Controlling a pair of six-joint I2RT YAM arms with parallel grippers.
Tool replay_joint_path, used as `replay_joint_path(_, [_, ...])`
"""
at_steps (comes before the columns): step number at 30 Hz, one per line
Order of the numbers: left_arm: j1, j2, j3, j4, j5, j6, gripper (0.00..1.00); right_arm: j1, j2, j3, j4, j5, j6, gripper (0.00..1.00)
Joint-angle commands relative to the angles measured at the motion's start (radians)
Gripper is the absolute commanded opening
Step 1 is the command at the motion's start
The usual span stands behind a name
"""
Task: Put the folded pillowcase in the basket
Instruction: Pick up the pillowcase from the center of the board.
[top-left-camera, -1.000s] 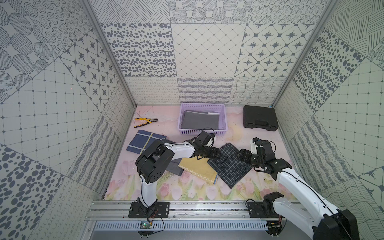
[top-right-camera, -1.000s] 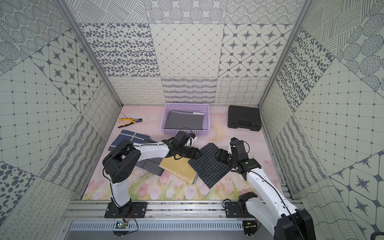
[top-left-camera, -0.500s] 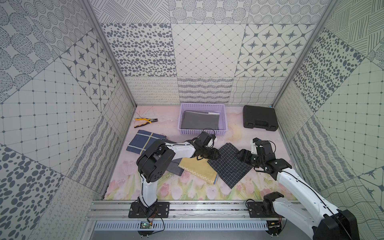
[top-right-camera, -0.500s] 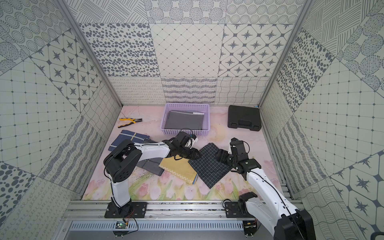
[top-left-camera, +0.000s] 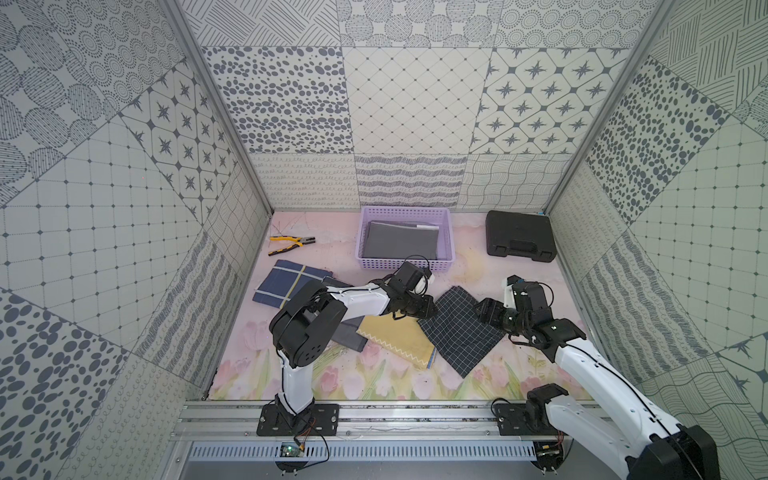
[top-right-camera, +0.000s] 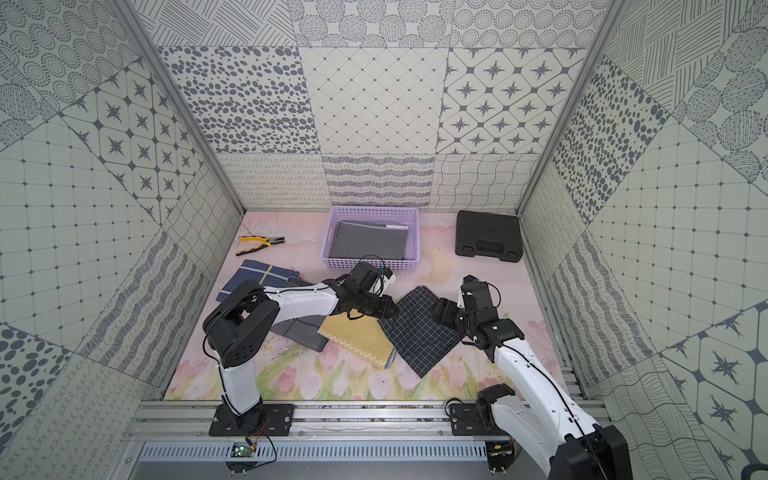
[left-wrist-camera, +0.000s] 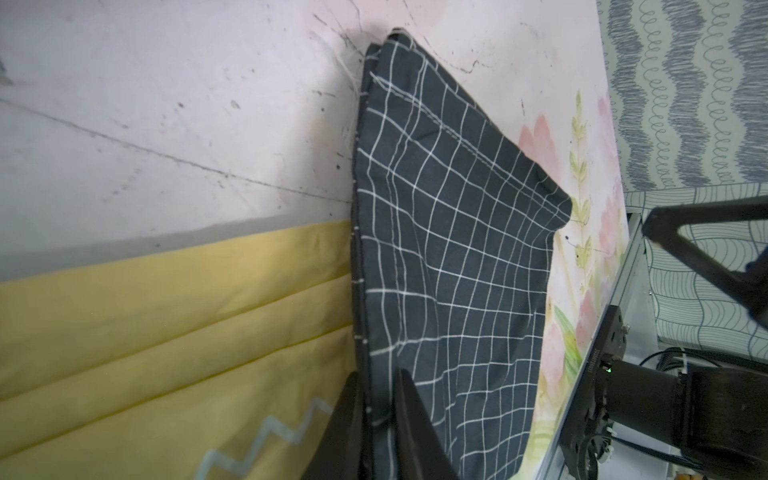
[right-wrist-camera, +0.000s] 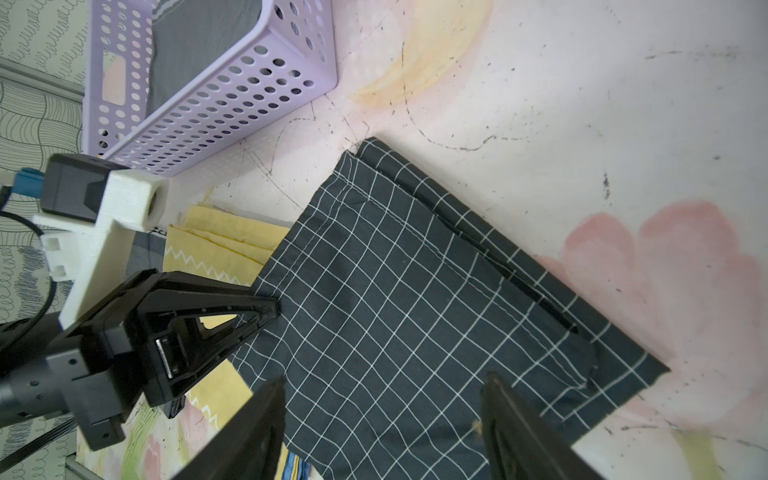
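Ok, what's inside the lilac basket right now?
A folded grey cloth lies flat in the basket, covering most of its floor, with a pale strip at its far edge. Whatever may lie beneath that cloth is covered and cannot be seen.

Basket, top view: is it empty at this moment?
No, a folded grey cloth lies inside the basket, covering most of its floor.

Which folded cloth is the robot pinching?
The black checked cloth: the left gripper is clamped on its edge. The yellow cloth and blue cloth lie free.
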Motion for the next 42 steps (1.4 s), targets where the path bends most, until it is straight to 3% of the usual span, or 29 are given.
replay_joint_path(1, [-0.008,-0.016,-0.001,-0.015,0.018,0.015,0.08,0.001,-0.018,-0.009,-0.008,0.014,-0.009,0.76])
replay_joint_path(4, [-0.009,-0.039,-0.008,-0.015,0.007,0.004,0.0,0.002,-0.016,-0.009,-0.019,0.008,-0.007,0.76])
replay_joint_path(25, [-0.01,-0.339,-0.366,0.175,-0.164,-0.224,0.0,0.037,0.196,0.01,-0.069,-0.035,-0.007,0.73])
replay_joint_path(42, [-0.014,-0.364,-0.408,0.197,-0.158,-0.225,0.0,0.085,0.387,0.021,0.018,-0.017,0.013,0.67])
